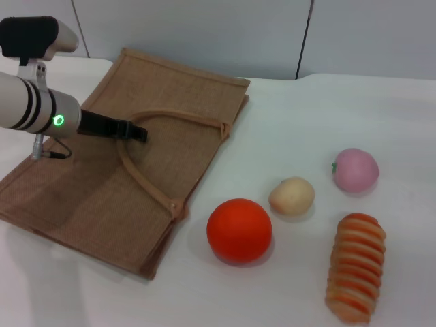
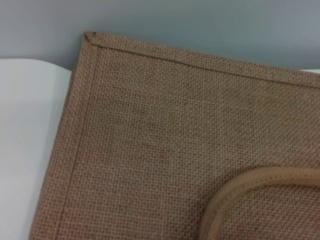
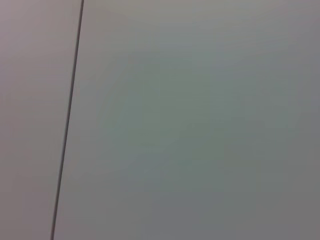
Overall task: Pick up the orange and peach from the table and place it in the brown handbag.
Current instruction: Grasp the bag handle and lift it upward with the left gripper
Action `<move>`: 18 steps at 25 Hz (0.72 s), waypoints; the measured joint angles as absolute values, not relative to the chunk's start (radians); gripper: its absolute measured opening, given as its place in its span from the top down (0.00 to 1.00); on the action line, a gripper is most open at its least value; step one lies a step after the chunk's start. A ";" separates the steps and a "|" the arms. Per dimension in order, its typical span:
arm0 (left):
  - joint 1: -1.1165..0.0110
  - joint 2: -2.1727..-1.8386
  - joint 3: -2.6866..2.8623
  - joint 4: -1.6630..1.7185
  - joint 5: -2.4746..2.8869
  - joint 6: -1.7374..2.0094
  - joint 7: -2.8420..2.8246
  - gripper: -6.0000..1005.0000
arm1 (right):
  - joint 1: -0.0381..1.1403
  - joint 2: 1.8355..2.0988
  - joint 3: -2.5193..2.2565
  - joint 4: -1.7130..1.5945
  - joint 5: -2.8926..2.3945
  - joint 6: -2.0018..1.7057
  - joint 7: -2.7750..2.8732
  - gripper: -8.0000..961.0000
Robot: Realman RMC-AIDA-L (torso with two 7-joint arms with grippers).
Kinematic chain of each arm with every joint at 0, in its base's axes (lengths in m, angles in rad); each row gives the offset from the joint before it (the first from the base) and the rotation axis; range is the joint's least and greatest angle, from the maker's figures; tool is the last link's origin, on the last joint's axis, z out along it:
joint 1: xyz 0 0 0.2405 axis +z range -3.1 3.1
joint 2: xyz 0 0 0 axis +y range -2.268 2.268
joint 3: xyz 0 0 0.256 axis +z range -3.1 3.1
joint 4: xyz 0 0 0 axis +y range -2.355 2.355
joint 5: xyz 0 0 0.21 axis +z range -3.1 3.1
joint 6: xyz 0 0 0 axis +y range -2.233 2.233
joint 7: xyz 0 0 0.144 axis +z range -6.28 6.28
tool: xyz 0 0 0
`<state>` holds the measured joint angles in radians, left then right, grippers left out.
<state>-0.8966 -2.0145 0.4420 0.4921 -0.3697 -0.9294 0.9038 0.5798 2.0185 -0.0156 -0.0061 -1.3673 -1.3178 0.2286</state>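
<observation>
— Jute first: the brown handbag (image 1: 116, 184) lies flat on the table (image 1: 306, 109), on the robot's left, its mouth edge facing the fruit and one handle looped across the top panel. It's closed flat, so nothing can go in yet.

— So which step is this?

— Opening the bag, I'd judge. The left gripper (image 1: 136, 131) sits over the bag where the handle (image 1: 177, 117) begins to curve, its dark fingers part open; I can't tell if they pinch the strap. The left wrist view shows only weave, a far corner and a bend of handle.

— And the right arm?

— Out of sight; its camera faces a blank wall, so its fingers can't be judged.

— The fruit?

— All untouched. The orange (image 1: 239, 230) rests just beside the bag's near corner. The striped loaf (image 1: 355, 267) lies well to its right, the beige fruit (image 1: 291, 196) is close behind the orange, and the peach (image 1: 355, 169) sits farther right still.

— Room to move?

— Open table beyond the fruit. Lifting the handle calls for care, since the mouth edge is near the orange.
</observation>
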 joint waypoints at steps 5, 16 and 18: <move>-0.897 -2.016 0.445 0.491 -0.370 -0.925 0.899 0.38 | 0.580 2.019 -0.017 -0.006 -1.366 -1.318 0.229 0.30; -0.896 -2.017 0.446 0.489 -0.370 -0.923 0.898 0.47 | 0.579 2.019 -0.017 -0.006 -1.365 -1.318 0.229 0.31; -0.895 -2.017 0.446 0.489 -0.370 -0.924 0.897 0.49 | 0.578 2.019 -0.018 -0.006 -1.365 -1.318 0.229 0.30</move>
<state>-0.8953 -2.0169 0.4464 0.4893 -0.3697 -0.9240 0.8972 0.5784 2.0187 -0.0180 -0.0061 -1.3651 -1.3177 0.2286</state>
